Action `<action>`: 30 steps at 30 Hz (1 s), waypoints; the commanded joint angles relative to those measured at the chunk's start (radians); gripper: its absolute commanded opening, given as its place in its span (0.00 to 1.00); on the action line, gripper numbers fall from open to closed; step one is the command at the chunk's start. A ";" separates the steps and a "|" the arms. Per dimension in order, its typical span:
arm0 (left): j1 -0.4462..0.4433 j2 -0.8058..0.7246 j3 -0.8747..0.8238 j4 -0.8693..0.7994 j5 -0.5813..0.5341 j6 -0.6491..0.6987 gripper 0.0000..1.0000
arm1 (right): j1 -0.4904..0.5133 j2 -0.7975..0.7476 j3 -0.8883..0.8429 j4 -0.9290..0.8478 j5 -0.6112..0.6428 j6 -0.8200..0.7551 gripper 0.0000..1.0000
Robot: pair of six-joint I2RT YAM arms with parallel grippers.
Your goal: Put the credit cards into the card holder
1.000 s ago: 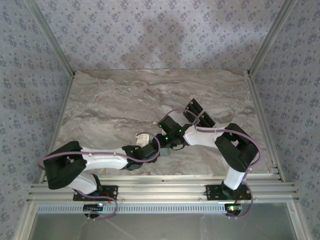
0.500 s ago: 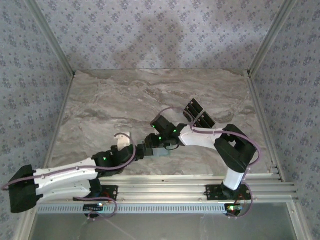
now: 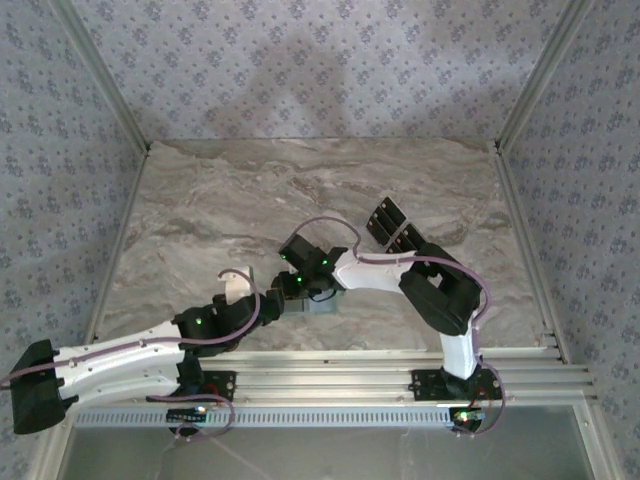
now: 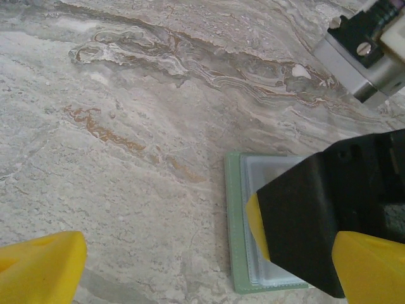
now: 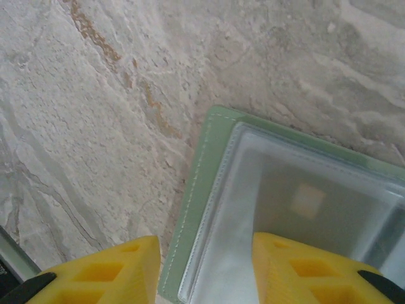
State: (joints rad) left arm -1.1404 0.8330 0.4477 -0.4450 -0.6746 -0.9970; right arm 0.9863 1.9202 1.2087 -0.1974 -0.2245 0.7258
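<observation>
The card holder (image 5: 209, 190) lies open on the marble, a sage-green cover with clear sleeves (image 4: 235, 215); from above it is a small pale patch (image 3: 323, 304) near the table's front middle. My right gripper (image 5: 205, 272) hangs over its edge with jaws parted: one yellow finger (image 5: 304, 266) rests on the sleeves, the other stands over bare table. From the left wrist that finger (image 4: 316, 215) is a black block on the holder. My left gripper (image 4: 209, 272) is wide open just left of the holder, holding nothing. The credit cards (image 3: 398, 228), black, lie in a row at the back right.
The marble table (image 3: 220, 210) has free room to the left and at the back. Metal frame rails (image 3: 340, 365) run along the near edge and patterned walls close the sides. The right wrist's grey metal housing (image 4: 364, 50) hangs above the holder.
The left arm stretched out low with its elbow swung far left, and its gripper now sits beside the holder. The right gripper slid left over the holder.
</observation>
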 commanded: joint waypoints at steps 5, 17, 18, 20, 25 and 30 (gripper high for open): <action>0.018 0.025 0.001 0.020 0.010 0.014 1.00 | -0.017 -0.081 0.060 -0.105 -0.026 -0.060 0.44; 0.058 0.194 0.112 0.007 0.054 0.073 1.00 | -0.272 -0.437 -0.055 -0.394 0.180 -0.224 0.45; 0.065 0.216 0.125 0.002 0.060 0.076 1.00 | -0.300 -0.453 -0.063 -0.436 0.221 -0.246 0.45; 0.074 0.257 0.148 -0.006 0.074 0.084 1.00 | -0.348 -0.471 -0.081 -0.486 0.292 -0.286 0.45; 0.092 0.350 0.194 -0.023 0.098 0.104 1.00 | -0.433 -0.485 -0.120 -0.557 0.411 -0.340 0.44; 0.111 0.408 0.208 -0.018 0.131 0.113 1.00 | -0.454 -0.472 -0.129 -0.603 0.516 -0.371 0.44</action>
State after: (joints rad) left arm -1.0401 1.2217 0.6243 -0.4374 -0.5686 -0.9054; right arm 0.5377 1.4422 1.0843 -0.7277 0.1818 0.4015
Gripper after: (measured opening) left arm 0.997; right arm 0.445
